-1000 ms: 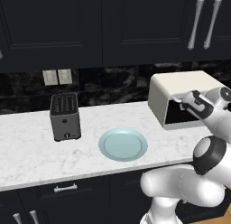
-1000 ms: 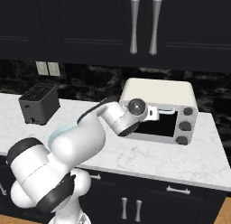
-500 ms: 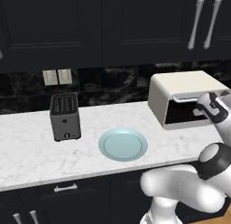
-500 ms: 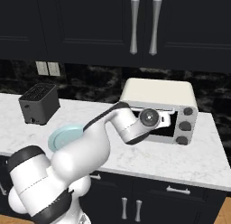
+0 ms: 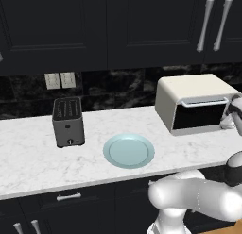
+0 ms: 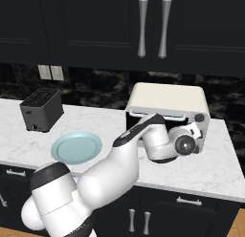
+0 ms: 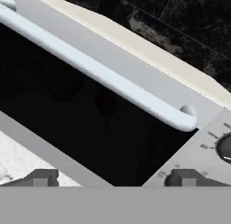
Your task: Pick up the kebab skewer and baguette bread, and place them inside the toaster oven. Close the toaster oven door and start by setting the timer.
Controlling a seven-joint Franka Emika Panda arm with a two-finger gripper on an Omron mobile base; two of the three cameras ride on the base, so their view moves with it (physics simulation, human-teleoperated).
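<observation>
Your two-finger gripper (image 7: 113, 178) has jaws spread wide, gripping nothing. The cream-white boxy toaster oven (image 5: 189, 89) sits right in front, its dark glass door (image 7: 81, 119) looks shut. The knobs (image 7: 224, 146) lie just to the right, so I'd shift that way for the timer.

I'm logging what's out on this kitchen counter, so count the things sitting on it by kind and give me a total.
Toaster oven: 1
Slot toaster: 1
Plate: 1
Total: 3
</observation>
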